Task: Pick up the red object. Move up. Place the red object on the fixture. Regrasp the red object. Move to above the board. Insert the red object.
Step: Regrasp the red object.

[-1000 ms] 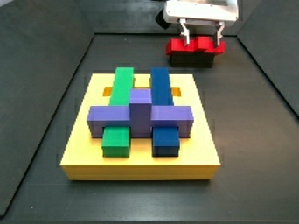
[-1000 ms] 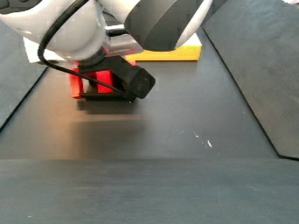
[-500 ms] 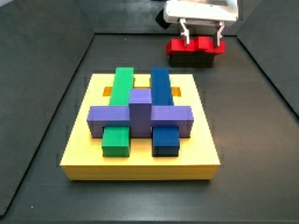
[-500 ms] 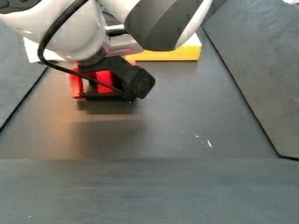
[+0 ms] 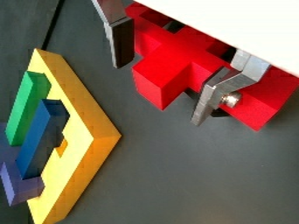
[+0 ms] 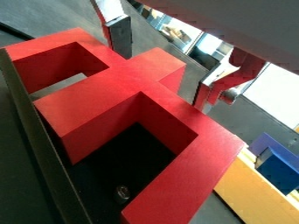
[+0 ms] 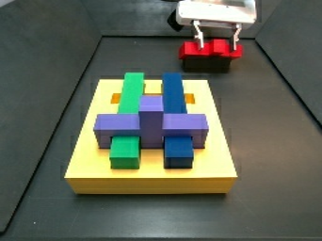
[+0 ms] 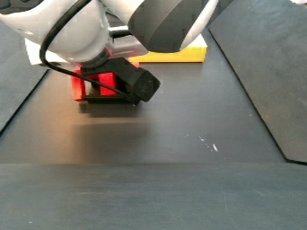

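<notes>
Straddling the red object (image 5: 176,70) on the fixture (image 7: 210,62) beyond the board (image 7: 153,169), my jaws (image 5: 163,80) look parted, plates not touching it. Only a wrist view shows the fixture's recess beneath (image 6: 138,171).

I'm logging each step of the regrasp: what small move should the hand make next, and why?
Probably lift the open hand away from the red object. In both wrist views the fingers flank its middle prong with gaps on each side, and in a side view the red object sits on the fixture, so it seems set down and not gripped.
</notes>
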